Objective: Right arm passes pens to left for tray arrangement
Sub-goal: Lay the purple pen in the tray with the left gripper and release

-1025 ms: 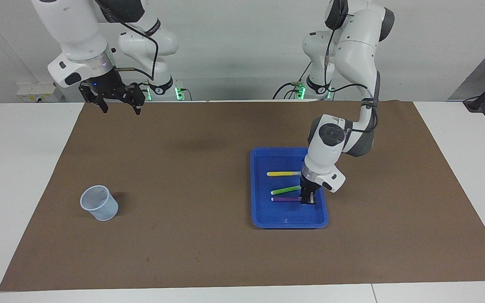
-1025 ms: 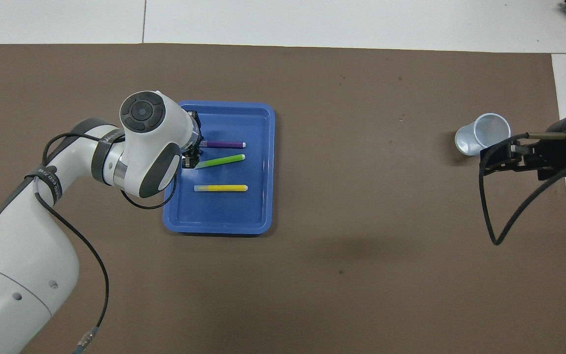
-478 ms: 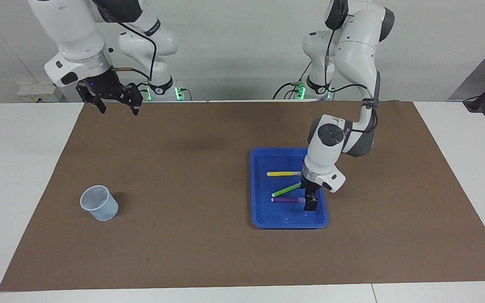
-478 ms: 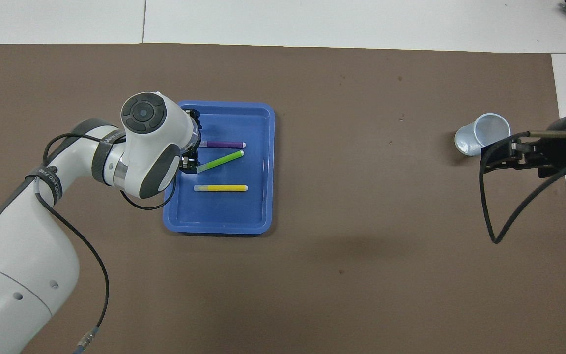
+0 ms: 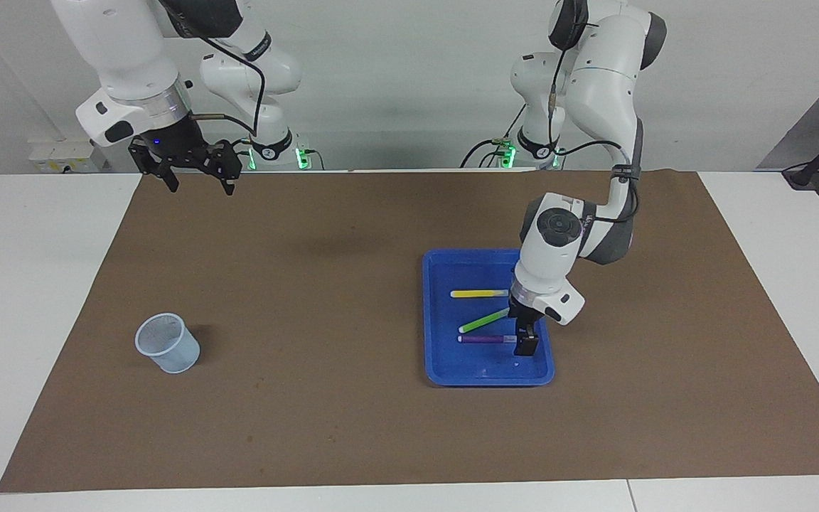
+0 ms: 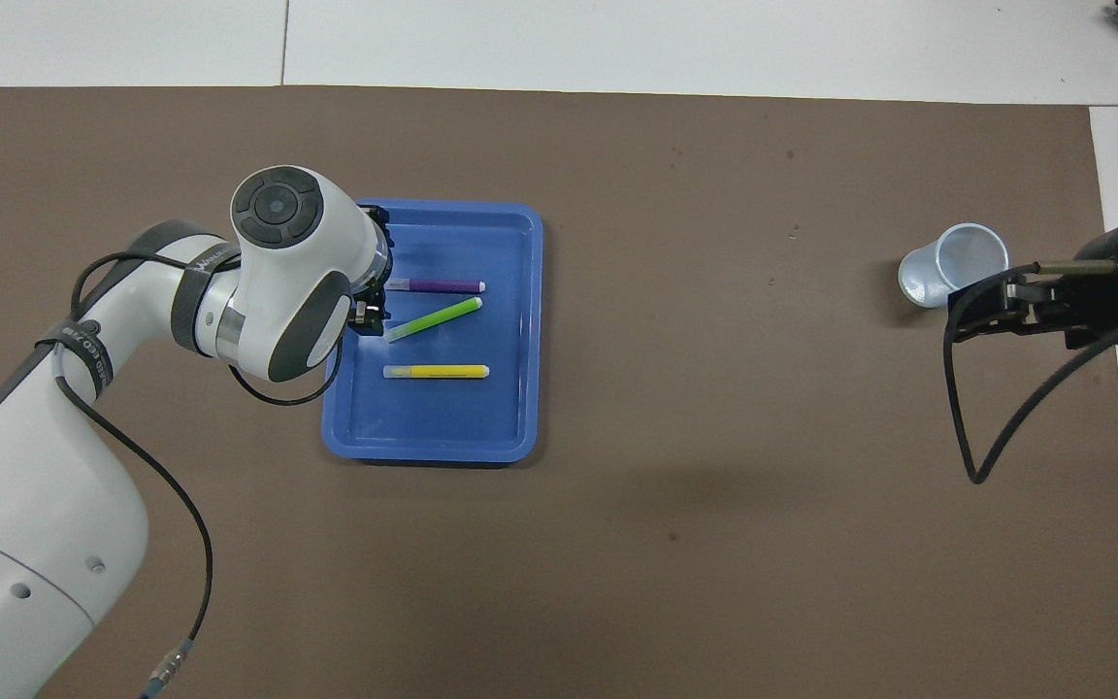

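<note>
The blue tray (image 5: 445, 370) (image 6: 443, 427) lies on the brown mat toward the left arm's end. Three pens lie in it, none of them held. The yellow pen (image 5: 479, 293) (image 6: 438, 371) is nearest the robots, the green pen (image 5: 484, 321) (image 6: 435, 318) lies slanted in the middle, and the purple pen (image 5: 484, 339) (image 6: 438, 286) is farthest. My left gripper (image 5: 523, 346) (image 6: 368, 313) stands open, low in the tray at the purple pen's end; its wrist hides that end from above. My right gripper (image 5: 200, 186) (image 6: 981, 311) hangs open and empty over the mat's corner by its own base.
A small translucent bluish cup (image 5: 168, 343) (image 6: 952, 262) stands upright on the mat toward the right arm's end. The brown mat (image 5: 310, 299) covers most of the white table.
My left gripper has opened and let go of the purple pen, which now lies in the tray. The green pen has swung to a steeper slant. The right gripper has hardly moved.
</note>
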Controlling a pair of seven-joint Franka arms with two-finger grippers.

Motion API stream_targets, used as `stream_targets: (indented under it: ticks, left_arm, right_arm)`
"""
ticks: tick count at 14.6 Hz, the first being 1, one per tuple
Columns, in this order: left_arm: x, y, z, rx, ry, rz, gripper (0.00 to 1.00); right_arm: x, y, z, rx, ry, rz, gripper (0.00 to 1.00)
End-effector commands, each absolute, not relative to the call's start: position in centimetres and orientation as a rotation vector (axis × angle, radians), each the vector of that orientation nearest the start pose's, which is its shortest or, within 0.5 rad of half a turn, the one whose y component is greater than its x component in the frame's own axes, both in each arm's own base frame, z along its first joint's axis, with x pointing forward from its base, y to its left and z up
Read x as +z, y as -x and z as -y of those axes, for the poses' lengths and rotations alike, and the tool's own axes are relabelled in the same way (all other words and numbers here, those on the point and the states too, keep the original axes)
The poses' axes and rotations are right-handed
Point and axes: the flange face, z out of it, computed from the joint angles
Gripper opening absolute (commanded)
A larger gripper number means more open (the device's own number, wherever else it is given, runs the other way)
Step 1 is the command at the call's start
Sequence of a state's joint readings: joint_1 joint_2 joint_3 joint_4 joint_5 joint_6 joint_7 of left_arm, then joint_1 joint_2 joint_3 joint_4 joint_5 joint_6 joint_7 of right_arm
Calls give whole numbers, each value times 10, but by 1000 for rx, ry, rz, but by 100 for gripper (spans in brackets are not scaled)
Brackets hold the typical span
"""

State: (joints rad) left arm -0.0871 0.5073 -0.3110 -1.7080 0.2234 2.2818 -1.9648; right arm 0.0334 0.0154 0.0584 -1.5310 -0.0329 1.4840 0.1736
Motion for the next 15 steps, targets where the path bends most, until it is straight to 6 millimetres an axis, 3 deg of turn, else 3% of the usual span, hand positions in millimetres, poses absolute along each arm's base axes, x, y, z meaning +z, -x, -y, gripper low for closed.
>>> stream_targets:
  ticks: [1, 4, 10, 12, 15]
  left_arm:
    - [332, -638, 231, -134, 2366, 2160, 100]
    - [351, -639, 229, -154, 2363, 2164, 100]
    - [423, -629, 207, -231, 2357, 2158, 100]
    - [431, -624, 206, -224, 2344, 2138, 100]
    - [426, -619, 205, -188, 2322, 2175, 100]
  right_arm:
    - [631, -550, -46, 68, 3198, -83, 100]
    - [632, -549, -46, 62, 3205, -82, 100]
    - [634, -547, -51, 61, 3192, -73, 100]
    - [636, -545, -51, 64, 3191, -78, 100]
    - [637, -545, -52, 54, 3189, -80, 100]
